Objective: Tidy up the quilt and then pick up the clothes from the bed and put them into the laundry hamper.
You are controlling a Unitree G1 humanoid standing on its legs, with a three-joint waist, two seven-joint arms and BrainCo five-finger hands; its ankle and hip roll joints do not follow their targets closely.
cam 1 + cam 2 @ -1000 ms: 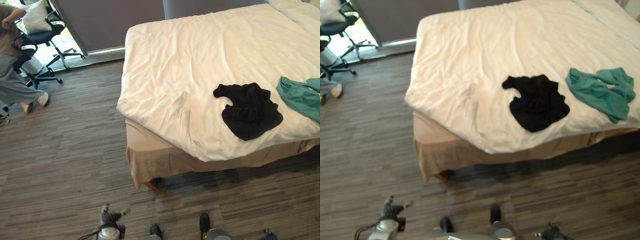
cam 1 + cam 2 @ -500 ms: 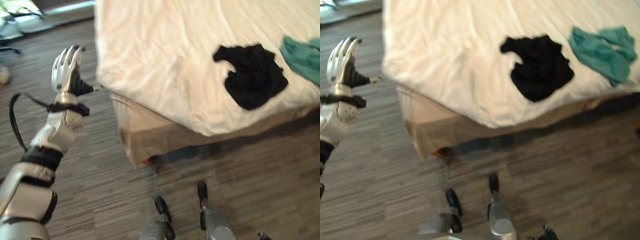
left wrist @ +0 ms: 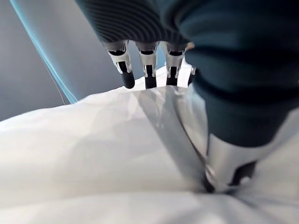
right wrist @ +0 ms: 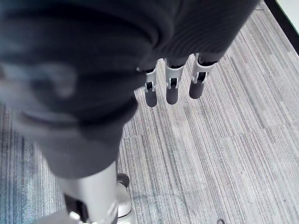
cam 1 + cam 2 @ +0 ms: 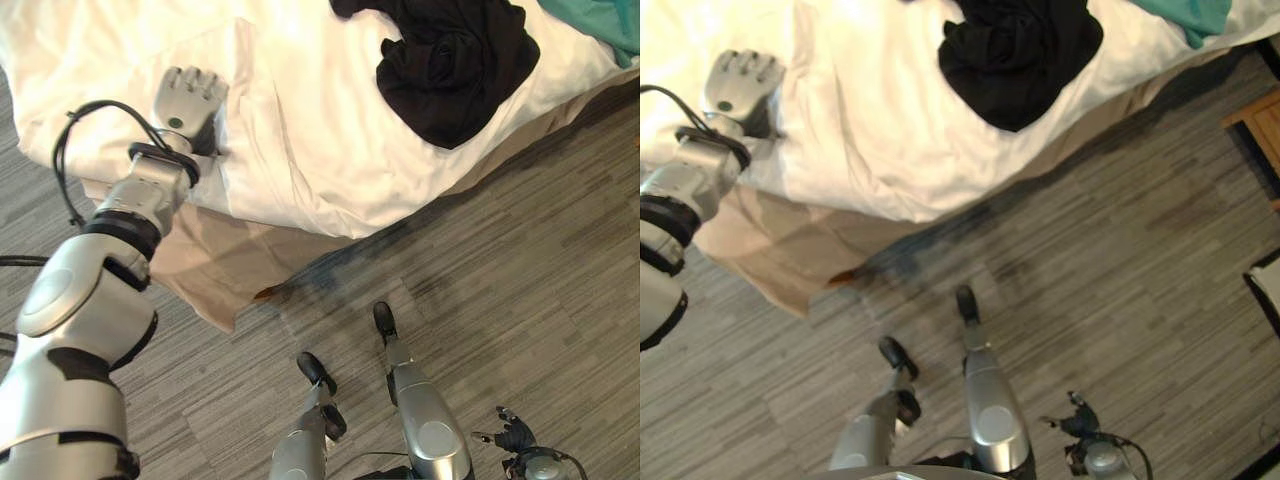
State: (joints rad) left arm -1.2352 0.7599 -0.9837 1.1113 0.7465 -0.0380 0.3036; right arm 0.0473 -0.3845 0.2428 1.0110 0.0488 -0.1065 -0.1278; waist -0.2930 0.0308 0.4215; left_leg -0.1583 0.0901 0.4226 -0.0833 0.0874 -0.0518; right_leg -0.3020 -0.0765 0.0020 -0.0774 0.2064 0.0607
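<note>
Since the clothes lie untouched on the bed, the quilt step looks to be the one in hand.

Left hand: the left hand (image 5: 187, 98) rests on the white, creased quilt (image 5: 300, 130) near the bed's corner; in its wrist view the fingers (image 3: 149, 70) hang fairly straight and side by side above the cloth, the thumb tip pushed down into a fold; whether it pinches that fold I cannot tell.

Right hand: the right hand (image 4: 170, 88) hangs low at the robot's side over the grey striped carpet floor (image 5: 520, 280); fingers relaxed, holding nothing.

Clothes: 2 garments; the crumpled black garment (image 5: 450, 60) lies on the quilt near the bed's edge, well apart from the left hand; the teal green garment (image 5: 600, 18) lies beyond it, at the view's corner.

Bed base: the beige valance (image 5: 210, 265) shows under the quilt's hanging edge.

Next move, as a judgement: draw or smooth the quilt corner flat; the thumb needs a firmer hold on the fold first; then reach across for the black garment.

Hamper: its place cannot be told.
</note>
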